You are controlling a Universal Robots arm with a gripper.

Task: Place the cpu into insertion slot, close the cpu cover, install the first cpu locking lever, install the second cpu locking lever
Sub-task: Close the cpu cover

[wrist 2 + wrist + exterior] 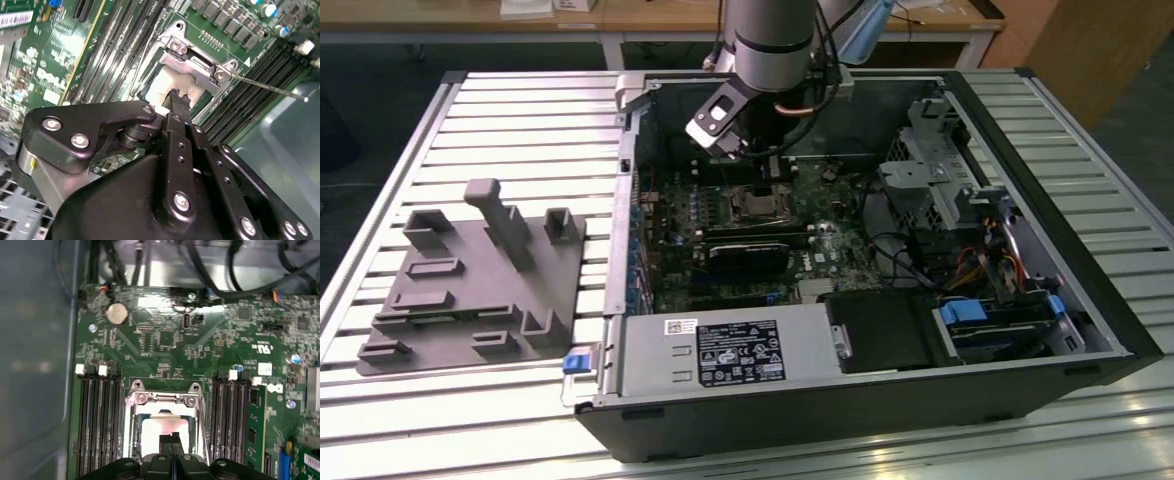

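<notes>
In both wrist views the cpu (156, 426) (164, 82) lies pale and flat in the insertion slot (754, 205) on the green motherboard. The silvery cpu cover (162, 400) (192, 62) lies down around it, with the chip showing through the cut-out. My gripper (171, 438) (176, 96) (767, 172) hangs straight over the chip, its two black fingers shut together with nothing between them. Whether the tips touch the chip I cannot tell. A thin metal locking lever (270, 87) sticks out sideways from one corner of the socket.
Rows of black memory slots (97, 425) flank the socket on both sides. A black graphics card (754, 255), a white-labelled power supply (720, 350) and drive bays (961, 190) fill the open case. A grey fixture block (467, 280) sits at the exterior view's left.
</notes>
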